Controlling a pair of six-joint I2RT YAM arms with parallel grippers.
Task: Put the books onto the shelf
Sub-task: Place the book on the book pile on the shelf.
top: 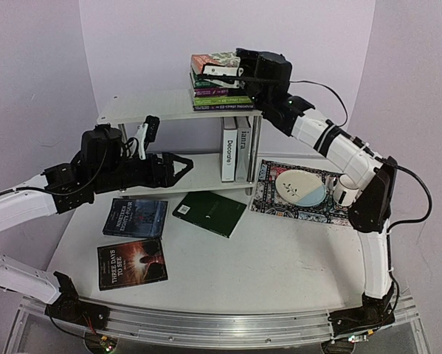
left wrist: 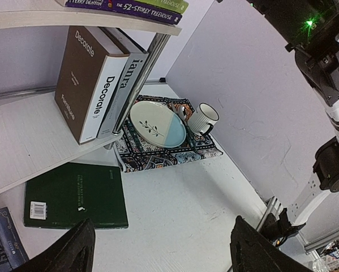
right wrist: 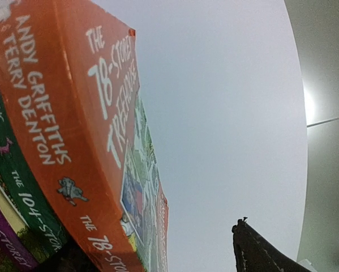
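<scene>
- The left jaws stand wide apart and hold nothing. In the left wrist view both tips show at the bottom edge with bare counter [left wrist: 175, 215] between them.
- The right jaws sit at the top of the stack of Treehouse books [top: 219, 81] on the upper board of the shelf [top: 147, 108], upper centre of the overhead frame.
- In the right wrist view, the one finger [right wrist: 254, 249] that shows clearly stands apart from the orange 78-Storey book [right wrist: 84, 130]. The jaws read as parted, clamping nothing.
- Decorate [top: 229, 151] and ianra [top: 244, 151] stand upright at the right end of the lower board.
- Three books lie flat on the counter: a dark green book [top: 209, 212], a dark blue book [top: 136, 216] and Three Days to See [top: 132, 263].
- The dark green book lies just below the left jaws in the overhead frame, toward the arm bases. Its long axis runs roughly left to right, dipping to the right.
- The left arm [top: 29, 203] is nearer; the right arm [top: 339, 147] is well apart, up at the top tier.
- Judgement: the flat book offers only a thin edge, so the jaws must close across that edge.
</scene>
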